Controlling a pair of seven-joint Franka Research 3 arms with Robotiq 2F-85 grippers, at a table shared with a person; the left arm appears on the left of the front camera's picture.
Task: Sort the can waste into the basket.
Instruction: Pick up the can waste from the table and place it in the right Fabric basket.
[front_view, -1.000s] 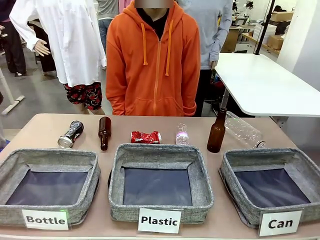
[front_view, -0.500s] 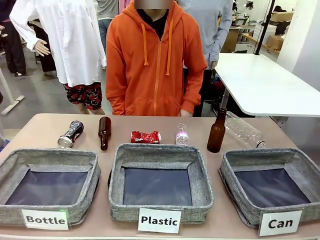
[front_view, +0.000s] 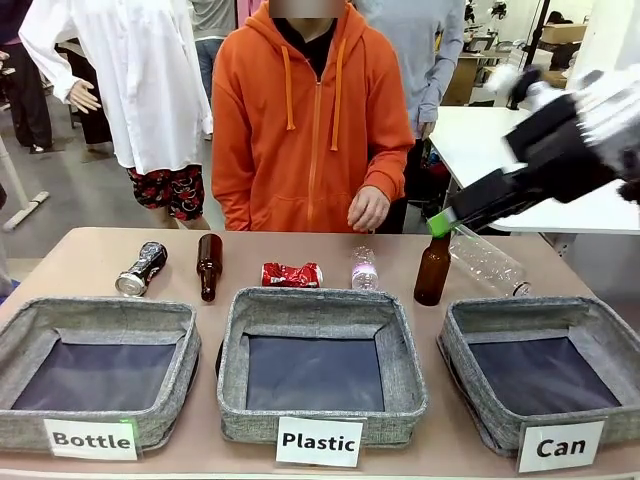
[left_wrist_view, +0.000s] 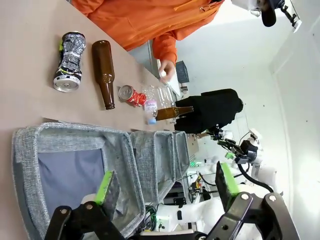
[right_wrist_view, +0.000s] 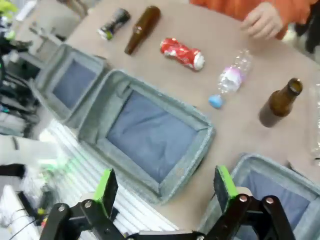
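Right arm (front_view: 560, 150) motion-blurred in front view. right fingers (right_wrist_view: 106, 187) spread wide, empty; left fingers (left_wrist_view: 105, 187) same. The grey woven rectangular basket labelled "Can" (front_view: 530, 312) is cut off at picture's right edge. On the counter (front_view: 90, 250), crushed shiny red can (front_view: 291, 274) lies behind the grey "Plastic" basket (front_view: 320, 300); dark black-and-silver can (front_view: 141, 268) far left, silver end forward.

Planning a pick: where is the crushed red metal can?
Front view: the crushed red metal can lies behind the grey "Plastic" basket, between a lying brown glass bottle and a small clear bottle.
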